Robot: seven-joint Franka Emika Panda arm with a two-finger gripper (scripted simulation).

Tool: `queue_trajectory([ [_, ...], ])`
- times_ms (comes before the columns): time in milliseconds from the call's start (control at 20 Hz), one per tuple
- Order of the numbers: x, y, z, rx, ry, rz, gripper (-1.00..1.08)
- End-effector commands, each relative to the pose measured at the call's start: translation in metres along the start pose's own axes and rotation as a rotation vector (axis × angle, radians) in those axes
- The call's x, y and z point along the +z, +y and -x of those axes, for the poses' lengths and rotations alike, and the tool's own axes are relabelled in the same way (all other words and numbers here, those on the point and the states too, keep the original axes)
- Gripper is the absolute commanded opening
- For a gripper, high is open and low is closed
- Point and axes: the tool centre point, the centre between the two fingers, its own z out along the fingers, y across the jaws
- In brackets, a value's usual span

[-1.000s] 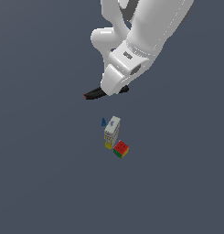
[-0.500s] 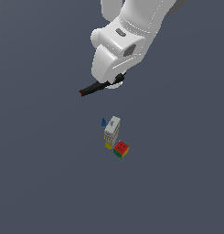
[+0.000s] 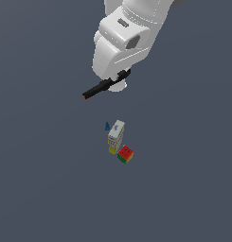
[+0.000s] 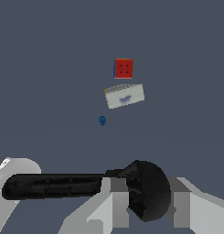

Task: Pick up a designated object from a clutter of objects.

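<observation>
The black clamp tool (image 3: 101, 88) is being held clamped in the gripper (image 4: 143, 201), well above the grey floor (image 3: 37, 189), its red tip pointing toward 8 o'clock in the exterior view. It is being gripped near one end (probably for clearance), so the white-and-yellow box (image 3: 116, 136), cube (image 3: 125, 154) and blue piece (image 3: 107, 126) are being left undisturbed below.

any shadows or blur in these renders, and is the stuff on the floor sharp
Exterior view: flat, even light, no cast shadows under the white-and-yellow oblong box or red-green-yellow cube; edges look coarse. Wrist view: the thin black clamp-like tool fills the foreground, dark and featureless; the tiny blue piece is a soft blob.
</observation>
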Motion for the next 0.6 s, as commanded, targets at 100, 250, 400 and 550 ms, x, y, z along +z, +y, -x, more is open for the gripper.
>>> queue_trajectory([
  [100, -0.023, 0.001, 0.017, 0.001, 0.003, 0.002, -1.0],
  [250, -0.036, 0.001, 0.026, 0.001, 0.003, 0.002, -1.0],
  [400, -0.044, 0.002, 0.032, 0.001, 0.003, 0.002, -1.0],
  [550, -0.046, 0.002, 0.033, 0.001, 0.003, 0.002, -1.0],
])
